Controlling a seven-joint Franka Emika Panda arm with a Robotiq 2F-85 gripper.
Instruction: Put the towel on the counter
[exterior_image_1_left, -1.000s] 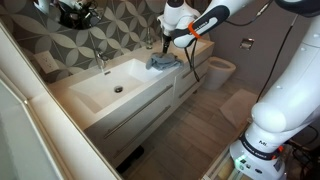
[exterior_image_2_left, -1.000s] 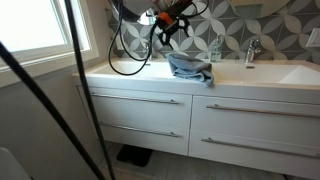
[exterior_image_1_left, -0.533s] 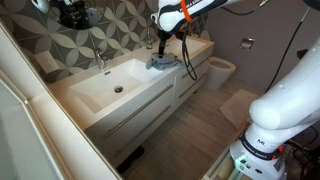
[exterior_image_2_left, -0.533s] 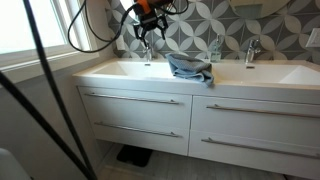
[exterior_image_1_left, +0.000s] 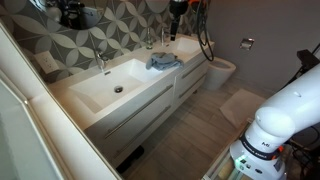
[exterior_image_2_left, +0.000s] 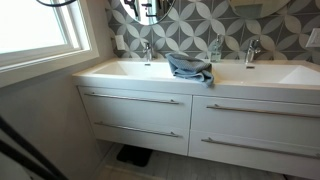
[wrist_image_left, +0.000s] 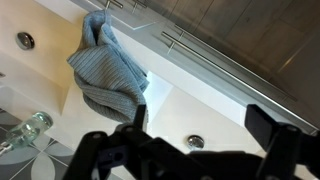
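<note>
Wrist view looks down from high up: the gripper (wrist_image_left: 195, 140) is at the bottom of the pic, its two dark fingers (wrist_image_left: 110, 150) spread wide w/ nothing btw them. The towel (wrist_image_left: 105, 70) is at approx 10 o'clock from the claw, well apart from it. It lies in a soft, wrinkly heap on the counter (wrist_image_left: 215, 85), on the flat strip btw the two basins. In both exterior views the towel (exterior_image_1_left: 163, 62) (exterior_image_2_left: 190, 69) sits on that same white strip, next to the big basin (exterior_image_1_left: 115, 85), & its front bit reaches the front edge above the drawers (exterior_image_2_left: 140, 105). So the job looks done, I think, & the step now is prob. just to back the arm off. To do that well: go up & away in a smooth line, leave the claw wide so no finger hooks a fold, & don't swing low over the heap. A small glass bottle (wrist_image_left: 35, 125) sits at 9 o'clock from the claw & a faucet (exterior_image_2_left: 252, 50) stands at 2 o'clock of the towel, so steer clear of both. The towel is limp, so one small tug could drag it off the edge. No need to touch it at all.
</note>
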